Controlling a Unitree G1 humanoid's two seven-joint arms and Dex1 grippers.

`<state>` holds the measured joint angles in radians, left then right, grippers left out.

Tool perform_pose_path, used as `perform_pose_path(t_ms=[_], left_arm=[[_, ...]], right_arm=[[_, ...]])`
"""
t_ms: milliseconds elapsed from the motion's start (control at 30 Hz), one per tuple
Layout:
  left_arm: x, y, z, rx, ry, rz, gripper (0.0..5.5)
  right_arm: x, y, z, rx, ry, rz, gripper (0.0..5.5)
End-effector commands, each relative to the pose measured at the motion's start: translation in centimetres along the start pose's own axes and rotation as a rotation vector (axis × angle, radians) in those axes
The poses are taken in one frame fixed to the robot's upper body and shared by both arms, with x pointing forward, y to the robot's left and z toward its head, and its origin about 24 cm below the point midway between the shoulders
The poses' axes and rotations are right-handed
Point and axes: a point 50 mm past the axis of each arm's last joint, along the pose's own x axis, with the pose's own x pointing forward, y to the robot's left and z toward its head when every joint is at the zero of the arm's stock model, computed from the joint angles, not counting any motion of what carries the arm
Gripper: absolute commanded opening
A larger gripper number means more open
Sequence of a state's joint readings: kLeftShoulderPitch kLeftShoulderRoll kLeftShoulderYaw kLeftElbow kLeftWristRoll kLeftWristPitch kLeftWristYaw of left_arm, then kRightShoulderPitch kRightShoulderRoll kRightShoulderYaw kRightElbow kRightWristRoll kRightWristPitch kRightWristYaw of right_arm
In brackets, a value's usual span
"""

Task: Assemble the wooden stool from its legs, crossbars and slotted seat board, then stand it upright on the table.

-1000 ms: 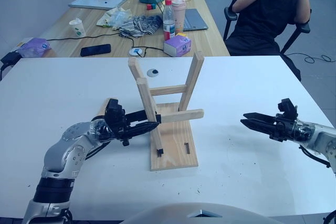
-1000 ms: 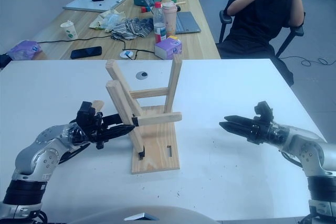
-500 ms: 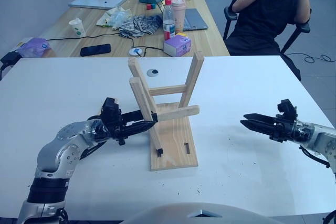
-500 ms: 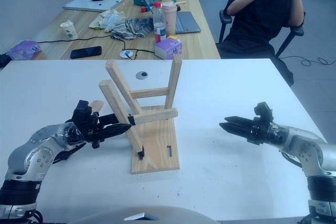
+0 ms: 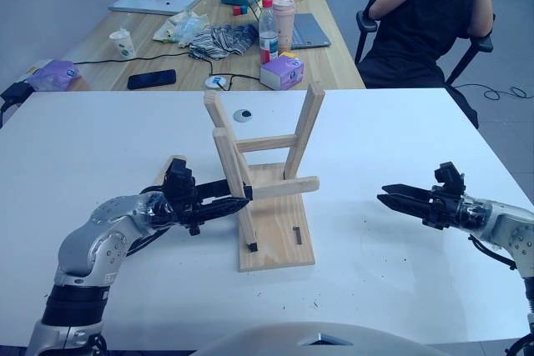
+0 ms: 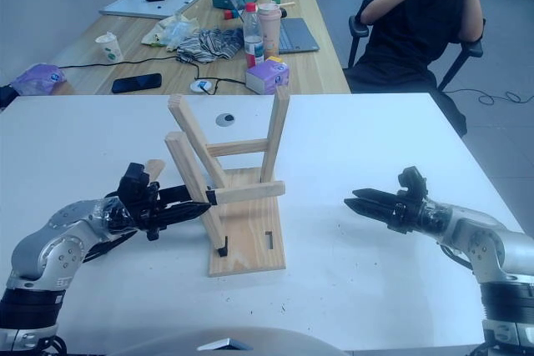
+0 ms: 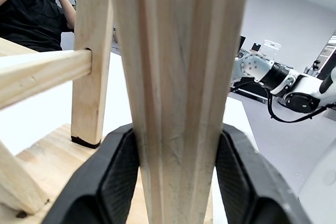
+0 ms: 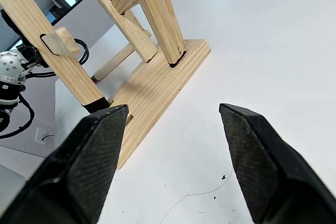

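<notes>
The slotted seat board point(image 5: 277, 235) lies flat on the white table point(image 5: 100, 139). Two legs point(image 5: 305, 127) stand up from its far end, joined by a crossbar point(image 5: 267, 143). A third leg point(image 5: 236, 183) rises tilted from the board's near left slot, and a second crossbar point(image 5: 284, 188) sticks out from it to the right. My left gripper point(image 5: 239, 198) is shut on this third leg; its black fingers point(image 7: 119, 182) press both of the leg's sides. My right gripper point(image 5: 390, 199) hovers open to the right of the board, its fingers point(image 8: 100, 156) spread wide with nothing between them.
A loose wooden piece point(image 6: 153, 168) lies on the table behind my left arm. A round cable port point(image 5: 243, 115) sits beyond the stool. The wooden table point(image 5: 167, 60) behind holds a bottle point(image 5: 268, 32), a box, a phone and other clutter.
The held leg and its crossbar have swung back to the right from their lean half a second ago. My right gripper has dipped slightly.
</notes>
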<state>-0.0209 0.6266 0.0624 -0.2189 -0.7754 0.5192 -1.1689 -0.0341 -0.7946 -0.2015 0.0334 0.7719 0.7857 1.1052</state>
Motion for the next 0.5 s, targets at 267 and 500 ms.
perform_pose_path(t_ms=[267,500], left_arm=[[-0.5,0.5,-0.8,0.279,0.169,0.006,2.01],[0.1,-0.3,-1.0,0.358,0.223,-0.051,2.01]], right_arm=[[0.1,0.0,0.1,-0.022,0.007,-0.007,3.2],[0.1,0.1,-0.1,-0.019,0.005,-0.013,3.2]])
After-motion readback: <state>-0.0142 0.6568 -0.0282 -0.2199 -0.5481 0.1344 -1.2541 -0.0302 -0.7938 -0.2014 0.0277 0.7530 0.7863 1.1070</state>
